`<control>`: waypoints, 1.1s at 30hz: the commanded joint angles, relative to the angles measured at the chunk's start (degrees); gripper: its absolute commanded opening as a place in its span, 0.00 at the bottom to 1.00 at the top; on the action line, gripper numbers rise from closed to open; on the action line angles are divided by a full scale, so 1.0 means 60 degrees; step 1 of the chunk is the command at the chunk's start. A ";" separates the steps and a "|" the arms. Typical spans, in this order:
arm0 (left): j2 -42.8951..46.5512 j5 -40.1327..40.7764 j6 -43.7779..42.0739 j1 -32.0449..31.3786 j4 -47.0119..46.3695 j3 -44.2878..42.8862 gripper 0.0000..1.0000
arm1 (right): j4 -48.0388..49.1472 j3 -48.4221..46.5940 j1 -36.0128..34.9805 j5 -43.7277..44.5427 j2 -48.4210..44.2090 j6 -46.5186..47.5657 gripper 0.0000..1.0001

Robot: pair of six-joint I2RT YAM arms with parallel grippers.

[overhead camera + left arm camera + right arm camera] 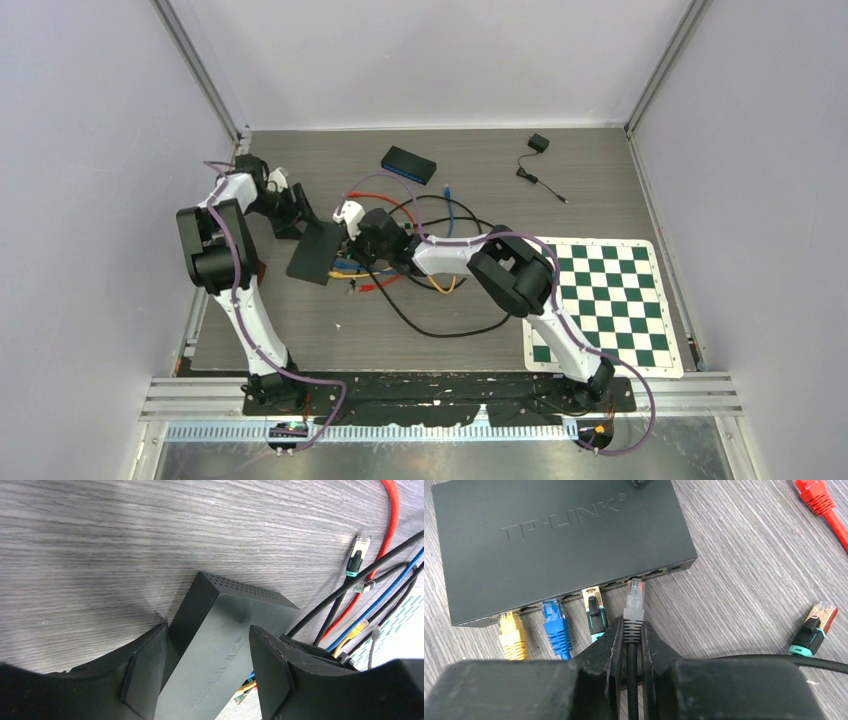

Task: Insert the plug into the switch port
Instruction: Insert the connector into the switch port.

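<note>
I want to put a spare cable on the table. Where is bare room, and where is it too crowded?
Bare wood lies on the table between the power adapter and the chessboard mat, and along the near edge in front of the black cable loop. It is crowded around the switch, where the coloured cables tangle.

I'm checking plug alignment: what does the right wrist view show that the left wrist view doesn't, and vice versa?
Only right wrist: the port row of the switch with yellow plug, blue plug and black plug seated, and the right gripper pinching the grey plug, its tip at an empty port.
Only left wrist: the left gripper part open at the switch, and its vented end.
Both: the switch, a loose teal-collared plug, a red cable.
</note>
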State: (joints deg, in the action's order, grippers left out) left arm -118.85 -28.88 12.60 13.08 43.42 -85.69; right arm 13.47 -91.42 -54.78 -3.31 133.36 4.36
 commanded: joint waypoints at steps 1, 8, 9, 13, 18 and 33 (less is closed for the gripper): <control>-0.0195 -0.0705 -0.0382 -0.0276 0.0611 -0.0319 0.63 | 0.1718 0.0566 -0.0199 -0.0141 -0.0818 -0.0557 0.05; -0.0488 -0.1515 -0.0871 -0.0351 0.0950 -0.0660 0.64 | 0.2717 0.1157 -0.0041 -0.0274 -0.1031 -0.0721 0.05; -0.0500 -0.1617 -0.0903 -0.0370 0.0955 -0.0665 0.64 | 0.2749 0.1177 -0.0036 -0.0308 -0.1034 -0.0725 0.05; -0.0378 -0.1580 -0.0978 -0.0428 0.1105 -0.0590 0.63 | 0.3072 0.1357 0.0003 -0.0636 -0.1044 -0.0719 0.05; -0.0311 -0.2242 -0.1309 -0.0430 0.1533 -0.0529 0.61 | 0.4383 0.1938 0.0017 -0.1249 -0.0961 -0.1092 0.05; 0.0275 -0.3429 -0.1488 -0.0759 0.1580 0.0656 0.59 | 0.6218 0.2942 0.0021 -0.1635 -0.1034 -0.0932 0.05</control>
State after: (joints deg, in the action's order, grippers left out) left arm -119.02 -36.95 2.07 12.43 45.56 -84.38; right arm 39.51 -74.30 -53.43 -8.51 130.74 -0.40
